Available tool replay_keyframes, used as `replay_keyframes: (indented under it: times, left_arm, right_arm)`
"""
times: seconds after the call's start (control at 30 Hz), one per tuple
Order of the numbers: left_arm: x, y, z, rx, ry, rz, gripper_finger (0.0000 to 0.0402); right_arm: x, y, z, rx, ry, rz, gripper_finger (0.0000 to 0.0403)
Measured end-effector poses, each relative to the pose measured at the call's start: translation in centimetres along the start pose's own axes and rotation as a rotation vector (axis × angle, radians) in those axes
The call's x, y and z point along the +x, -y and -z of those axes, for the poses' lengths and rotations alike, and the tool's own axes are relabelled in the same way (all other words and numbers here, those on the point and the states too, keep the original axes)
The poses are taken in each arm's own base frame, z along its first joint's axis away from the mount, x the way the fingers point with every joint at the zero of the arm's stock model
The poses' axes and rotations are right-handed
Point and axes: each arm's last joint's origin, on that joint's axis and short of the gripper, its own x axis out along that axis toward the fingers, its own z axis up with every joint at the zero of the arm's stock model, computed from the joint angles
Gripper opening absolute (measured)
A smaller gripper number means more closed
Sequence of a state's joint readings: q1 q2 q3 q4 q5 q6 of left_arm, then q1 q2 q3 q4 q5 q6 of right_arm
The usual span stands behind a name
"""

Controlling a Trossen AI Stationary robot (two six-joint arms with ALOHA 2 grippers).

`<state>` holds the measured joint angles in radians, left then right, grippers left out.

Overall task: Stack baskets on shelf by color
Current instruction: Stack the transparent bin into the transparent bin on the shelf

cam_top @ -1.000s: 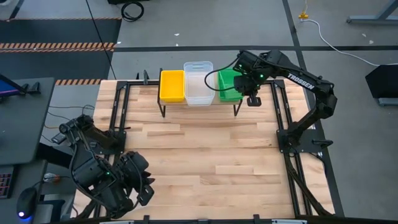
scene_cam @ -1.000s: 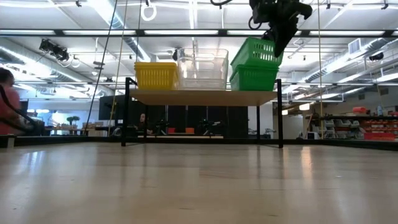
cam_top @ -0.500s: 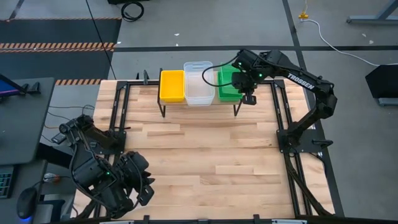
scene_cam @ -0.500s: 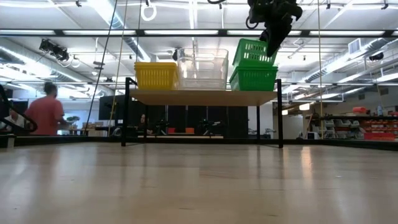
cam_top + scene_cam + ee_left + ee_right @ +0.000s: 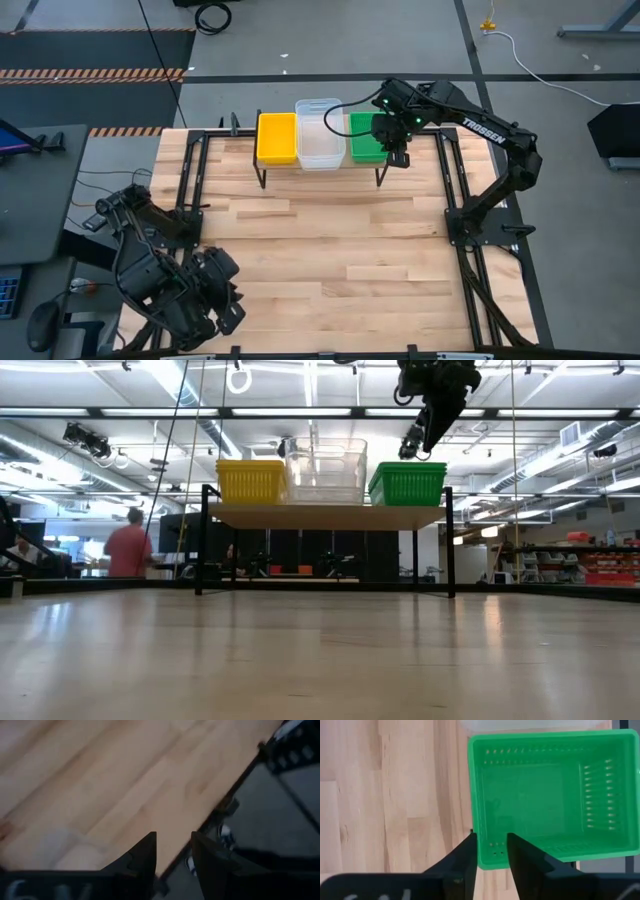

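Observation:
Three basket stacks sit side by side on the shelf (image 5: pixel 325 515): yellow (image 5: pixel 277 137) (image 5: pixel 250 481), clear (image 5: pixel 319 133) (image 5: pixel 325 470) and green (image 5: pixel 368 138) (image 5: pixel 407 484). The green stack's top basket (image 5: pixel 545 795) lies level, nested in the one below. My right gripper (image 5: pixel 397 152) (image 5: pixel 410 453) (image 5: pixel 491 836) hangs just above that basket's rim, near its near right corner. It points down, slightly open, and holds nothing. My left gripper (image 5: pixel 228 300) (image 5: pixel 173 836) is moving at the table's near left corner, with a narrow gap between its fingers.
The shelf stands at the table's far edge on thin black legs (image 5: pixel 381 175). Bare wooden tabletop (image 5: pixel 330 250) stretches between it and the near edge. Black frame rails (image 5: pixel 450 200) run along both sides. A person (image 5: pixel 128 550) walks in the room behind.
The top green basket was tilted and raised over the green stack in the right gripper. It has come down level and nested into the stack. The right gripper moved a little toward the table's left and far edge.

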<state>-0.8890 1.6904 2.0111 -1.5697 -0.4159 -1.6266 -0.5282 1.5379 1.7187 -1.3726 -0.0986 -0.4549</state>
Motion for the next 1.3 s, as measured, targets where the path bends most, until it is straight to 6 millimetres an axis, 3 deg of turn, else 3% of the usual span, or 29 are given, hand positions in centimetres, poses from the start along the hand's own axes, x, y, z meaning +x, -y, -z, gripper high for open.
replay_keyframes:
  times: [0.23,0.4,0.77,0.97,1.3]
  left_arm:
    - [1.7,-0.1,2.7,0.076,-0.167,-0.047,0.0129]
    - [3.5,0.4,5.1,0.116,-0.253,0.004,0.0152]
    - [10.8,-0.7,9.3,0.120,-0.392,0.031,0.0225]
    - [13.8,-2.5,10.6,0.079,-0.446,-0.030,0.0230]
    - [15.7,-3.7,11.3,0.092,-0.440,-0.051,0.0231]
  right_arm:
    - [0.0,-0.2,0.2,0.081,-0.014,-0.029,0.0116]
    - [-0.7,-1.0,0.5,0.127,0.014,-0.135,0.0116]
    - [-1.9,-2.0,0.9,0.121,0.053,-0.169,0.0116]
    - [-2.1,-2.1,1.0,0.115,0.048,-0.172,0.0116]
    - [-2.1,-2.2,1.4,0.082,0.021,-0.181,0.0117]
